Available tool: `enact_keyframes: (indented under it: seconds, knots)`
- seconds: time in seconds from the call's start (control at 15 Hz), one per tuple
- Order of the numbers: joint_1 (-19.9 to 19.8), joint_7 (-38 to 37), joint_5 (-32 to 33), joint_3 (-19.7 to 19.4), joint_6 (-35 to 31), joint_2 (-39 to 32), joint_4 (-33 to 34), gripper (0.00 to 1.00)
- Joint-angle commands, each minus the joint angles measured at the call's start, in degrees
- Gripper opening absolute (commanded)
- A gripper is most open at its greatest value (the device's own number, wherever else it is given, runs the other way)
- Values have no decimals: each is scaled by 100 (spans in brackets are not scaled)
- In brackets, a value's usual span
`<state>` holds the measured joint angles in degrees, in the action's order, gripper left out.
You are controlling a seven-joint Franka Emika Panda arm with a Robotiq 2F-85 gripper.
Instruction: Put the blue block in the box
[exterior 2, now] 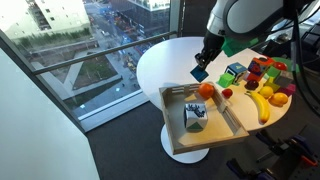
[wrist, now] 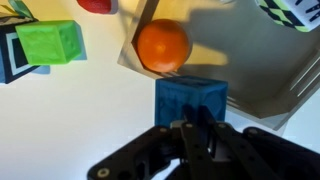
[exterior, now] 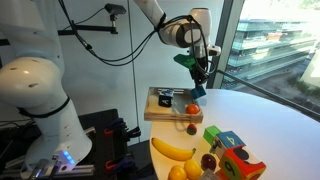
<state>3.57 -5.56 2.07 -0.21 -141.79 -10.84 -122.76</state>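
My gripper [exterior: 199, 82] is shut on the blue block [wrist: 190, 100], a small mid-blue cube, and holds it in the air by the far right corner of the box. The block also shows in both exterior views [exterior: 198, 91] [exterior 2: 200, 73]. The box [exterior 2: 215, 148] is a shallow tray with a light wooden rim and greyish inside; it also shows in an exterior view [exterior: 150, 113] and in the wrist view [wrist: 290, 95]. An orange [wrist: 163, 45] lies inside the box corner just nearer than the block.
A green cube [wrist: 48, 42] sits on the white table beside the box. A white and green cube [exterior 2: 195, 116] lies in the box. A banana [exterior: 172, 150], fruit and multicoloured toys [exterior: 232, 152] crowd the table's edge. A red fruit [exterior: 190, 126] lies near the box.
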Motion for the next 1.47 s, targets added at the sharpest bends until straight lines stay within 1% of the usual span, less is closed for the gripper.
enact_keyframes:
  seconds: [0.0, 0.33, 0.47, 0.6, 0.73, 1.0, 1.07, 1.4]
  knots:
    - [146, -233, 233, 102, 176, -151, 191, 5]
    - [329, -318, 396, 162, 202, -331, 166, 5]
    - [383, -377, 588, 130, 215, -396, 147, 37]
    - [383, -393, 695, 114, 230, -414, 122, 51]
    - [326, -305, 675, 106, 257, -346, 70, 68]
    - [221, -285, 616, 16, 525, -195, 25, 99]
    - [187, -283, 606, -13, 639, -143, 14, 100]
    - [-7, -203, 539, -93, 1300, 35, 9, 100]
